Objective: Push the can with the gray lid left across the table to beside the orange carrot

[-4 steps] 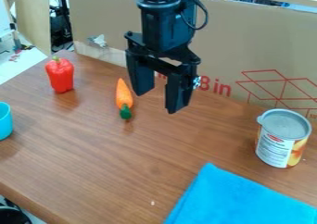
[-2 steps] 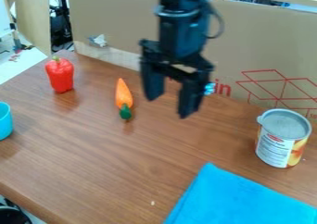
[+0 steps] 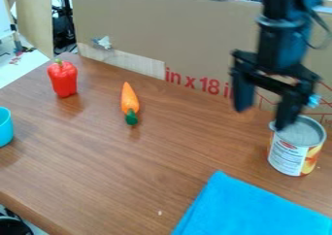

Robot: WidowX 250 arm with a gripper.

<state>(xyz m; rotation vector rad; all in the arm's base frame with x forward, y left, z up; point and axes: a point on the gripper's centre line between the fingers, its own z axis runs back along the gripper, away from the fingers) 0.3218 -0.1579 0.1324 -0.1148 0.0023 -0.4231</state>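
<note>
Above can (image 3: 290, 154), claw (image 3: 262, 117) hanging downward, fingers (image 3: 243, 93) spread apart

room between carrot (image 3: 129, 99) and can (image 3: 288, 155), cardboard (image 3: 169, 30) behind

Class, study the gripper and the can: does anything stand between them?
Nothing visible stands between the open gripper and the can. One fingertip overlaps the can's rim in this view, so any gap is unclear. The blue cloth lies nearer the camera, not between them.

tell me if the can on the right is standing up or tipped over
Upright: the can rests on its base, its round top facing up and its label side vertical.
</note>
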